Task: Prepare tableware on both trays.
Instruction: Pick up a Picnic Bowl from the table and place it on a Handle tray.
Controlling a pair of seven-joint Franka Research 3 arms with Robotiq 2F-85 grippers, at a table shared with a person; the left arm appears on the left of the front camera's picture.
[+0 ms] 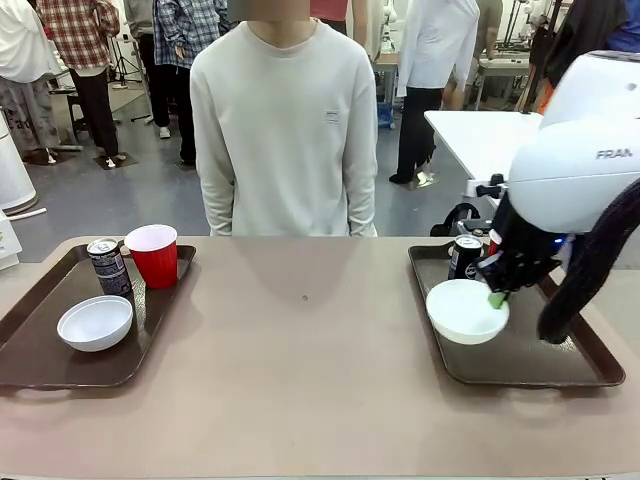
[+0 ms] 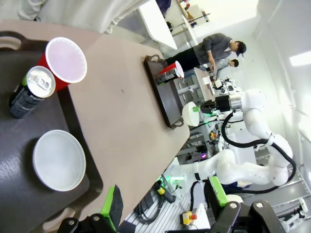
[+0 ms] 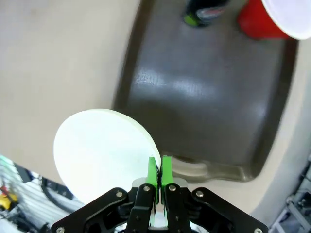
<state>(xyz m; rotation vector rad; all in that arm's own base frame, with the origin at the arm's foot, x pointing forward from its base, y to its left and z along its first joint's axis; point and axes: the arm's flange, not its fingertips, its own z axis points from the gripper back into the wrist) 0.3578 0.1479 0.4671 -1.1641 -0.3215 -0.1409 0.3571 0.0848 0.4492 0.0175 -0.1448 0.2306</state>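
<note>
A busy workshop is seen behind the surface (image 1: 300, 370), with a person in a pale sweatshirt (image 1: 284, 130) stood at its far edge and other people further back. The tan surface carries two dark brown trays, one at each end.

On the left tray (image 1: 60, 365) a white bowl (image 1: 95, 322) is set near the front, a black can (image 1: 108, 266) is stood upright behind it, and a red cup (image 1: 153, 254) is placed just beside the can, toward the middle of the surface. In the left wrist view the same three things are seen from above on that tray (image 2: 19, 194): the bowl (image 2: 59, 159), the can (image 2: 30, 92) and the cup (image 2: 63, 62).

The left gripper (image 2: 165, 206) is seen in the left wrist view with its green-padded fingers spread well apart and nothing held between them.

On the right tray (image 1: 540, 365) a dark blue can (image 1: 464, 256) is stood at the far left corner. The second white bowl (image 1: 467, 311) is gripped at its rim by the right gripper (image 1: 497, 298), over the tray's left part; whether it touches the tray cannot be told. In the right wrist view the right gripper (image 3: 158, 175) is seen pinched tight on the thin rim of the bowl (image 3: 99, 153), which overhangs the edge of the tray (image 3: 204, 111). A second red cup (image 3: 272, 18) and the can (image 3: 201, 10) are seen at the far end of that tray.
</note>
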